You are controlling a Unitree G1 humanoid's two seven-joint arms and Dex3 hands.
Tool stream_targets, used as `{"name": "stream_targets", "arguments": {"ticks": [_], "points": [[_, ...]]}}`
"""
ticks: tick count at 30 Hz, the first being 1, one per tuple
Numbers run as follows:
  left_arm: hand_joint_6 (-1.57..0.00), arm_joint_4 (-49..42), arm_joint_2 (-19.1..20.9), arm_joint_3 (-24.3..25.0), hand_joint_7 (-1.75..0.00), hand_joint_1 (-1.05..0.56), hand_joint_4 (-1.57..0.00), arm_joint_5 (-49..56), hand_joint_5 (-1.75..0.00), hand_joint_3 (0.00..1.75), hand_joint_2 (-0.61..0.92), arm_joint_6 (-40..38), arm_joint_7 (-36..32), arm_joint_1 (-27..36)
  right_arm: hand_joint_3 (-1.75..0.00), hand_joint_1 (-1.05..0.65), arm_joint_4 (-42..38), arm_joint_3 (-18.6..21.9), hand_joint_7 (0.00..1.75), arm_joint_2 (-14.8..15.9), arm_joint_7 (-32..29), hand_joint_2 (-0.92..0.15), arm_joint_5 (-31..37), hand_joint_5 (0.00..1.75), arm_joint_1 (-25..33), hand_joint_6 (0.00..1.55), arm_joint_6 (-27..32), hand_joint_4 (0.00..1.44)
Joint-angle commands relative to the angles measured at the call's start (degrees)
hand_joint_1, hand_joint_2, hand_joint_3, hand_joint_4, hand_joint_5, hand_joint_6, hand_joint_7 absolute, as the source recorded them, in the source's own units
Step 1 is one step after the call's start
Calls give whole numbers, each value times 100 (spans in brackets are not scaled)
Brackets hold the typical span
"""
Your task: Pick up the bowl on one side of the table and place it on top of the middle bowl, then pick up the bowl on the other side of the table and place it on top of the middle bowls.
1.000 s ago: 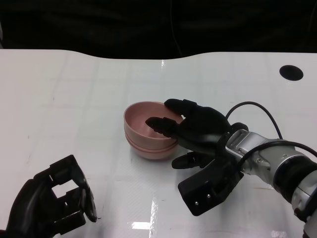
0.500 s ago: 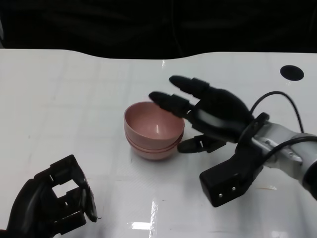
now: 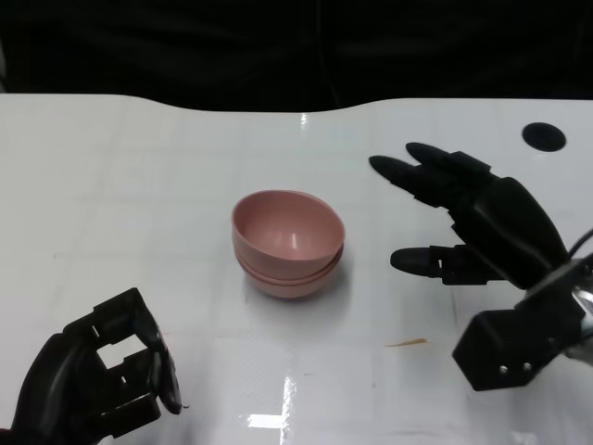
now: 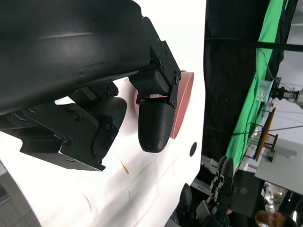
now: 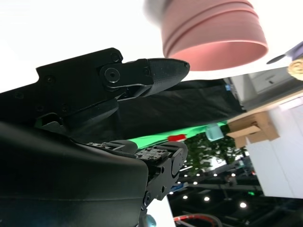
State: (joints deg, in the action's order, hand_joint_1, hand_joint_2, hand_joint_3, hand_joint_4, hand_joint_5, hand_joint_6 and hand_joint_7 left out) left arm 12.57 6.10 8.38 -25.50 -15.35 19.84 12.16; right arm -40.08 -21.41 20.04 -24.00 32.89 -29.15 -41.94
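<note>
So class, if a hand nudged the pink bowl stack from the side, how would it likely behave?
The pink bowl stack looks rigid, probably light plastic, so it would likely slide on the glossy white table rather than bend. Its narrow rounded base suggests it could rock or tip. The nested rims might shift apart.

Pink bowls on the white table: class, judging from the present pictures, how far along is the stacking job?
Looks finished: the pink bowls sit nested in one stack mid-table, with no bowl left at either side. Nothing is in hand: the right hand is open beside the stack, apart from it; the left hand is curled, empty. Nothing visibly remains.
</note>
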Motion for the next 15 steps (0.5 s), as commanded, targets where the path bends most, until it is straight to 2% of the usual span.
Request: {"name": "stream_targets", "arguments": {"ticks": [1, 15], "points": [[-74, 83, 84, 61, -175, 26, -92, -26, -175, 134, 78, -56, -33, 11, -22, -56, 103, 305, 8, 82, 18, -92, -264, 13, 468, 44, -97, 40], [-73, 94, 74, 74, -175, 26, -93, -18, -175, 135, 77, -80, -26, 9, -22, -56, 207, 523, 5, -4, 204, -92, -196, 10, 555, 46, -98, 42]]}}
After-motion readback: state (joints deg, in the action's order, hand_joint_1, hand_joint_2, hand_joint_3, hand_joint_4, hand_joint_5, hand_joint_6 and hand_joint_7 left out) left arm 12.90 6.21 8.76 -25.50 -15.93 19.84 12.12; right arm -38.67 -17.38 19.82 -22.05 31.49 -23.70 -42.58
